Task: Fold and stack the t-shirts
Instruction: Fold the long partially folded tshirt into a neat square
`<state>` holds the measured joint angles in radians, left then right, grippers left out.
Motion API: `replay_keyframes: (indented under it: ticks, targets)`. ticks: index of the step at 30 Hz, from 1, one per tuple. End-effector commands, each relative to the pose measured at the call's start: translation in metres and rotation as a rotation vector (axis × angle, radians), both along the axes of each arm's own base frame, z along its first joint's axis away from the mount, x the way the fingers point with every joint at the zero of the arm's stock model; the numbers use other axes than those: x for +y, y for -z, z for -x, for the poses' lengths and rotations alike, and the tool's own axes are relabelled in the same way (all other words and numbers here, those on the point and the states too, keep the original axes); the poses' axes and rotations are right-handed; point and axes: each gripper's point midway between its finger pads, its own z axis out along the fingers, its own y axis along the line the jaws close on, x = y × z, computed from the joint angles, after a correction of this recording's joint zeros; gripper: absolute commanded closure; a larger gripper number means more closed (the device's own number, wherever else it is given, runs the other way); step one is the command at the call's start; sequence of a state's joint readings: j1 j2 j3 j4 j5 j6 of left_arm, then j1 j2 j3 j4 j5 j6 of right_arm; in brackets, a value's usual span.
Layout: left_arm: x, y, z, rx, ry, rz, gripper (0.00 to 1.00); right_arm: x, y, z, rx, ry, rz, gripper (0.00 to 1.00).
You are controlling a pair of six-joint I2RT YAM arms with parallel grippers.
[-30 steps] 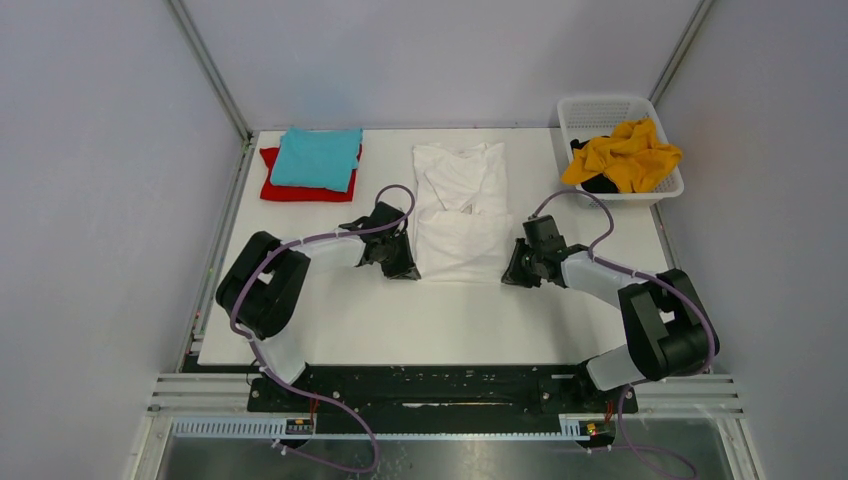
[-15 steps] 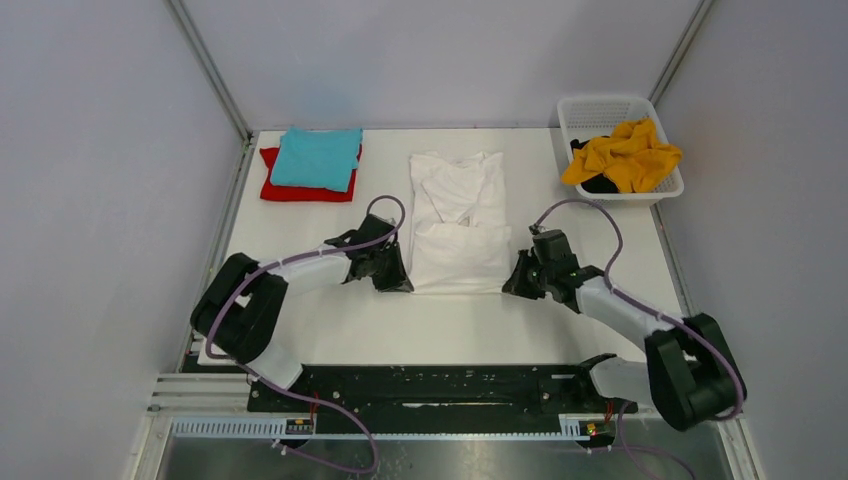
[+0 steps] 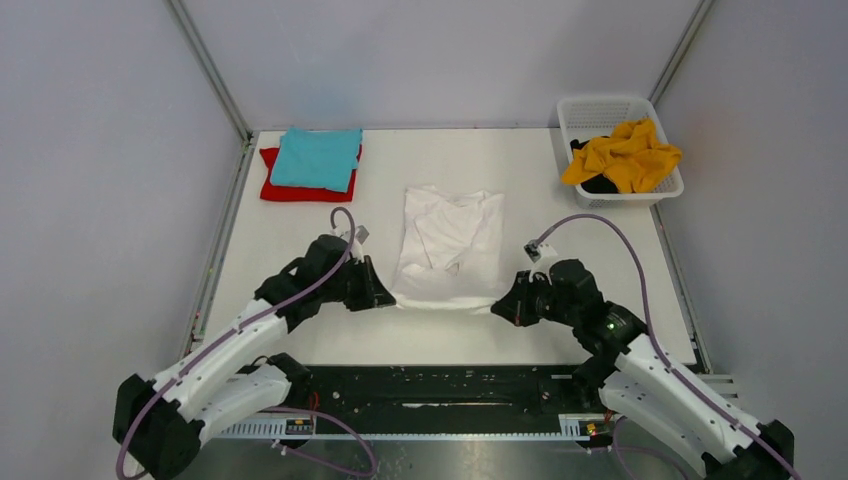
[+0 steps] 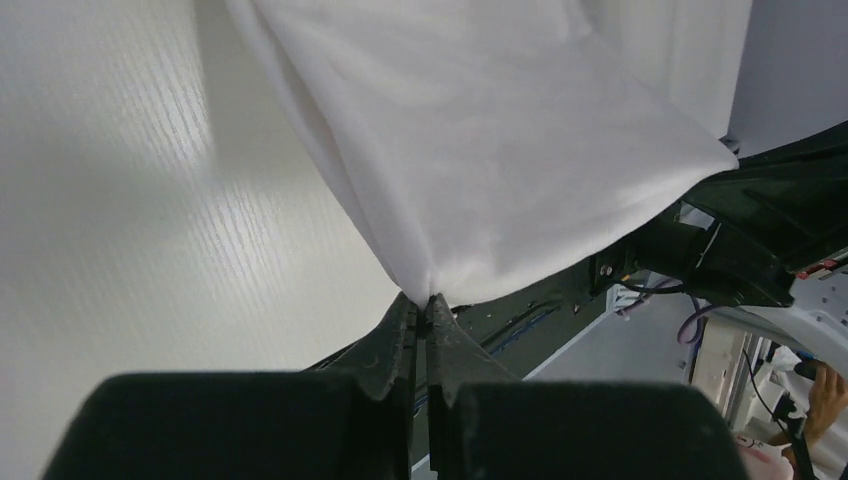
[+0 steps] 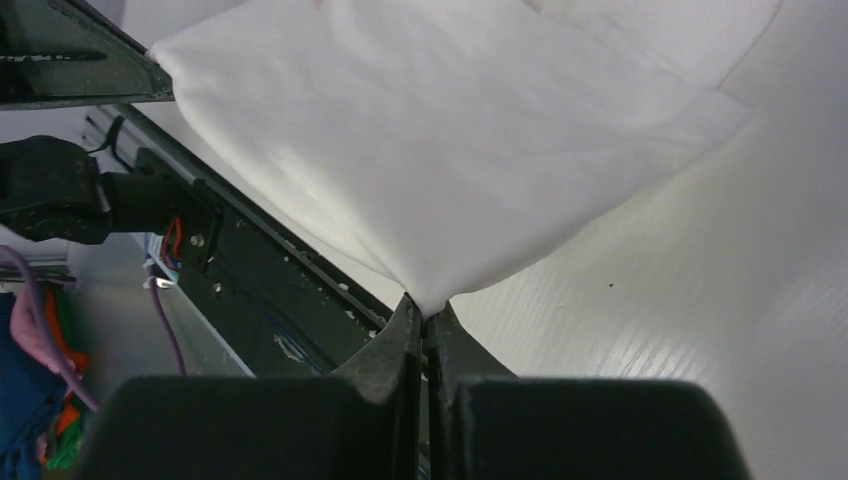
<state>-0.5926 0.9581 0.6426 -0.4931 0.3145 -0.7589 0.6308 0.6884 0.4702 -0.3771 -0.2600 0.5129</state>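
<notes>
The white t-shirt (image 3: 450,245) lies partly folded in the middle of the table, its near edge pulled toward me. My left gripper (image 3: 385,297) is shut on its near left corner (image 4: 430,290). My right gripper (image 3: 497,308) is shut on its near right corner (image 5: 428,300). Both corners are lifted slightly off the table. The teal t-shirt (image 3: 317,158) lies folded on the folded red t-shirt (image 3: 300,188) at the back left. The mustard-yellow t-shirt (image 3: 625,155) lies crumpled in the basket.
The white lattice basket (image 3: 600,108) stands at the back right with a dark item (image 3: 598,184) under the yellow shirt. The table's near edge and the black rail (image 3: 440,385) lie just below both grippers. Grey walls enclose the table.
Both grippers have pulled the white t-shirt toward the near edge of the table, holding its near corners. The arms have drawn back and up. The shirt now lies closer to me.
</notes>
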Motion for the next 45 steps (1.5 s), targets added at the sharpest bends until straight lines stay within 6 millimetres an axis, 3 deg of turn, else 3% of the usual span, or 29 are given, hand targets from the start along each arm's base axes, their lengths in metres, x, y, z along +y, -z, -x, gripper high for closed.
replay_keyframes:
  ticks: [1,6,13,19,26,33,38,45]
  targets:
    - [0.02,-0.02,-0.003,-0.087,-0.064,-0.046,1.0,0.003,-0.027,0.013,-0.01,-0.019,-0.079,1.0]
    - [0.017,-0.046,-0.036,-0.169,-0.127,-0.068,1.0,0.012,-0.049,-0.006,-0.074,-0.017,-0.093,1.0]
    - [0.013,-0.079,-0.1,-0.21,-0.235,-0.018,1.0,0.018,-0.097,-0.062,-0.169,0.062,-0.172,1.0]
    - [0.01,-0.092,-0.141,-0.22,-0.251,-0.021,1.0,0.014,-0.103,-0.097,-0.111,0.074,-0.251,1.0]
    - [0.011,-0.1,-0.183,-0.223,-0.28,0.031,1.0,0.011,-0.098,-0.143,-0.06,0.117,-0.356,1.0]
    - [0.001,-0.1,-0.227,-0.24,-0.297,0.031,1.0,-0.006,-0.077,-0.186,0.009,0.204,-0.404,1.0]
    - [-0.012,-0.083,-0.269,-0.209,-0.306,0.007,1.0,-0.02,-0.054,-0.219,0.069,0.258,-0.412,1.0]
    - [-0.021,-0.043,-0.328,-0.151,-0.337,-0.085,1.0,-0.044,-0.017,-0.269,0.165,0.349,-0.415,1.0]
